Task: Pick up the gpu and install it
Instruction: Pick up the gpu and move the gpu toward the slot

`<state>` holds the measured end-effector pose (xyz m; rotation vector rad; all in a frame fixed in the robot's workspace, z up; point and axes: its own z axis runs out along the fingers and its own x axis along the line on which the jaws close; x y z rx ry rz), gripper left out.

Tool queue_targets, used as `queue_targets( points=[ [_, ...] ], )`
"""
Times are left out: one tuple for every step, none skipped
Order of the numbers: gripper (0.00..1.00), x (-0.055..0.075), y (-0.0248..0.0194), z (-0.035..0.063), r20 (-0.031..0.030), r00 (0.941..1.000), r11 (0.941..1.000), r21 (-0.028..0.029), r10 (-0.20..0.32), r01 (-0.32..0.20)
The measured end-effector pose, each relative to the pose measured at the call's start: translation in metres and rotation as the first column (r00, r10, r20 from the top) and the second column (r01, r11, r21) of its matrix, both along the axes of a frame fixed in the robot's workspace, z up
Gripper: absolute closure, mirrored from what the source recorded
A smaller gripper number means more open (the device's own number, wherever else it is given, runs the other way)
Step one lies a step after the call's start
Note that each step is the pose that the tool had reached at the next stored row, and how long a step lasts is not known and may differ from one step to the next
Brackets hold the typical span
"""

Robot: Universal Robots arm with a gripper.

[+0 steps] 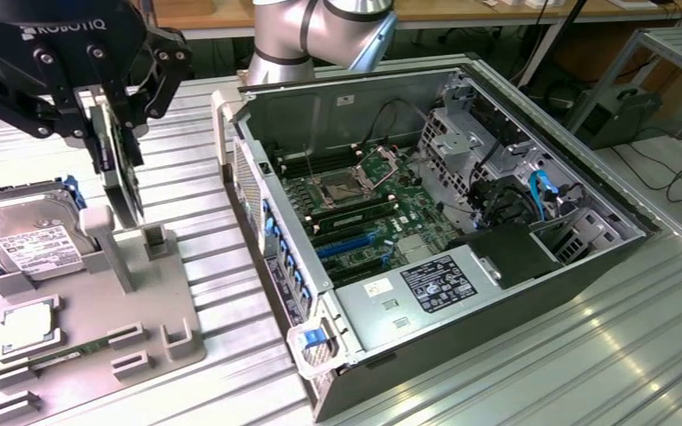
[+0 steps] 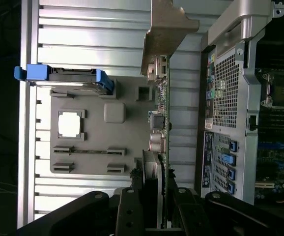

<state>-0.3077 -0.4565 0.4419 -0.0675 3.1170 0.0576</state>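
- Gray fixture tray (image 1: pixel 139 306) sits nearest, at the corner of the surface (image 1: pixel 258 382) on the exterior view's left. Its pockets and upright posts look made to hold each part in a known pose for a grasp from above.
- hard drive (image 1: pixel 21 240) with blue rails stands propped on edge at the tray's far corner, exterior view's left. A square chip (image 1: pixel 31 324) lies flat in a pocket nearer the camera. Nothing touches either one.
- gripper (image 1: pixel 114 120) hangs over the tray's far edge, fingers closed on the gpu (image 1: pixel 120 182), pinching its top edge from both faces.
- gpu hangs vertical and edge-on, with its lower edge about level with the tray's posts. Cannot tell whether it is clear of them. It is probably held upright so the connector edge points down toward a slot.
- In the wrist view the pale bracket (image 2: pixel 167 29) sticks out at the card's end away from the fingers. The card runs along the tray edge that faces the case.
- computer case (image 1: pixel 625 213) lies on its side just beside the tray with the open face up, likely so a card can go in from above.
- motherboard (image 1: pixel 371 209) is exposed and the blue slots (image 1: pixel 344 244) look empty, so the gpu is picked up but not installed.
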Motion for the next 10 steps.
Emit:
queue_targets(
  points=[
    [0.72, 0.0000, 0.0000, 0.0023, 0.0000, 1.0000, 1.0000, 0.0001, 0.000, 0.000],
    [0.72, 0.0000, 0.0000, 0.0039, 0.0001, 1.0000, 1.0000, 0.0001, 0.000, 0.000],
    [0.72, 0.0000, 0.0000, 0.0056, 0.0001, 1.0000, 1.0000, 0.0001, 0.000, 0.000],
    [0.72, 0.0000, 0.0000, 0.0056, 0.0002, 1.0000, 1.0000, 0.0002, 0.000, 0.000],
    [0.72, 0.0000, 0.0000, 0.0056, 0.0002, 1.0000, 1.0000, 0.0002, 0.000, 0.000],
    [0.72, 0.0000, 0.0000, 0.0056, 0.0002, 1.0000, 1.0000, 0.0003, 0.000, 0.000],
    [0.72, 0.0000, 0.0000, 0.0057, 0.0001, 1.0000, 1.0000, 0.0003, 0.000, 0.000],
    [0.72, 0.0000, 0.0000, 0.0057, 0.0000, 1.0000, 1.0000, 0.0004, 0.000, 0.000],
    [0.72, 0.0000, 0.0000, 0.0057, 0.0000, 1.0000, 1.0000, 0.0005, 0.000, 0.000],
    [0.72, 0.0001, 0.0000, 0.0057, 0.0000, 1.0000, 1.0000, 0.0006, 0.000, 0.000]
  ],
)
